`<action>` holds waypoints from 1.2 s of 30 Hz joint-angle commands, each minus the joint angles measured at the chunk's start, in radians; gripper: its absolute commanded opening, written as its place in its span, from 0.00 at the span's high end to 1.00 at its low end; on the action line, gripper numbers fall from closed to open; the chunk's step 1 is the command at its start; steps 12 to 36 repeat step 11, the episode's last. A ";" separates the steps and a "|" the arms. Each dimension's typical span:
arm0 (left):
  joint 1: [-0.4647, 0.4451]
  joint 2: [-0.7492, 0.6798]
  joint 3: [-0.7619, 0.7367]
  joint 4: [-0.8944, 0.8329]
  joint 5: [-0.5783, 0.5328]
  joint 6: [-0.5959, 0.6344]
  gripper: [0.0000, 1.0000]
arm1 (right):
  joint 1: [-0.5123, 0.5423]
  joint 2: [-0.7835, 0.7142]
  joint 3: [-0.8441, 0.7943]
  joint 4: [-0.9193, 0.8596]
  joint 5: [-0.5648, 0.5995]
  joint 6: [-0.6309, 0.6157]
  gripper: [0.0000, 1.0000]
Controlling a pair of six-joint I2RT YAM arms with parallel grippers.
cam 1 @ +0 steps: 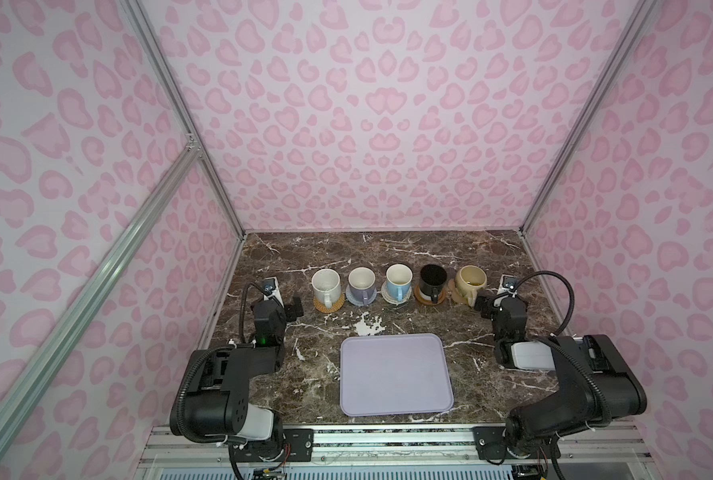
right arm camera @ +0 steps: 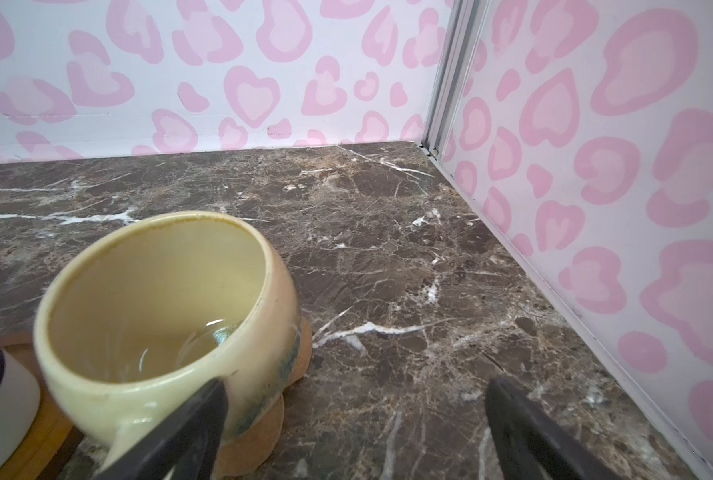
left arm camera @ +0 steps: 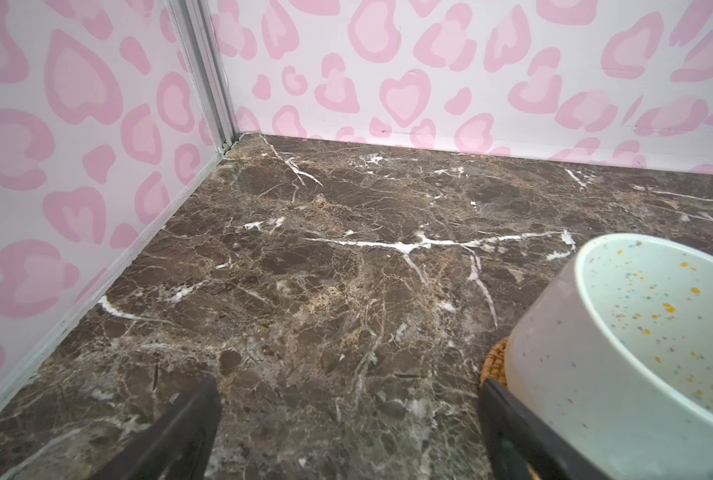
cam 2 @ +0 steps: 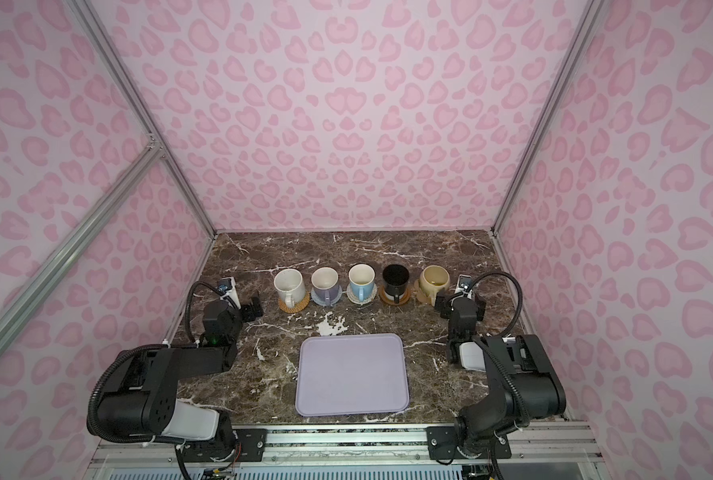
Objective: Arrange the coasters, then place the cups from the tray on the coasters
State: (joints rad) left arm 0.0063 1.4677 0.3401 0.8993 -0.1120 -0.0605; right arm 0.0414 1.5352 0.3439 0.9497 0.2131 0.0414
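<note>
Bench [cam 1: 388, 253]: dark brown marble-look top with white veins and a white blotch just behind the tray. Walls [cam 1: 367, 124] on three sides, pale with a pink heart-leopard print. Aluminium frame posts [cam 1: 217, 183] at the back corners.

Tray [cam 1: 394, 374]: pale lavender, rounded corners, low rim. It lies flat at the middle of the front edge, apart from the cups.

The cups stand in one row across the bench's middle, parallel to the back edge. All are upright, one per coaster, handles toward the front edge. From the left edge to the right:
- white cup [cam 1: 325, 282] on orange-tan woven coaster [cam 1: 329, 306]
- lavender cup [cam 1: 361, 284] on grey-blue coaster [cam 1: 351, 297]
- light blue cup [cam 1: 398, 282] on cream coaster [cam 1: 387, 297]
- black cup [cam 1: 433, 280] on brown wooden dish [cam 1: 420, 298]
- beige-yellow cup [cam 1: 470, 282] on tan paw coaster [cam 1: 453, 289]

The lavender and blue cups are cream inside. In the left wrist view the white cup's inside shows orange and blue speckles. In the right wrist view the beige-yellow cup is rounded and glossy inside, with a dark greenish smear on its outer glaze. The black cup has a white band low down.

Left gripper [cam 1: 294, 308]: released, jaws spread wide with bare bench between them, just left of the white cup. In the left wrist view one finger [left arm camera: 508, 424] overlaps the woven coaster's edge; can't tell if they touch.

Right gripper [cam 1: 485, 306]: released, jaws wide over bare bench, just right of the beige-yellow cup. One finger [right arm camera: 188, 424] crosses in front of that cup's handle side; can't tell if they touch.
</note>
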 commanded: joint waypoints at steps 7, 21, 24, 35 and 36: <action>0.005 0.011 0.021 0.016 0.017 0.008 0.02 | 0.002 0.002 0.003 0.003 0.003 -0.006 0.01; 0.005 -0.001 0.002 0.039 0.020 0.008 0.02 | 0.002 0.002 0.003 0.001 0.003 -0.006 0.01; 0.005 -0.001 0.002 0.039 0.020 0.008 0.02 | 0.002 0.002 0.003 0.001 0.003 -0.006 0.01; 0.005 -0.001 0.002 0.039 0.020 0.008 0.02 | 0.002 0.002 0.003 0.001 0.003 -0.006 0.01; 0.005 -0.001 0.002 0.039 0.020 0.008 0.02 | 0.002 0.002 0.003 0.001 0.003 -0.006 0.01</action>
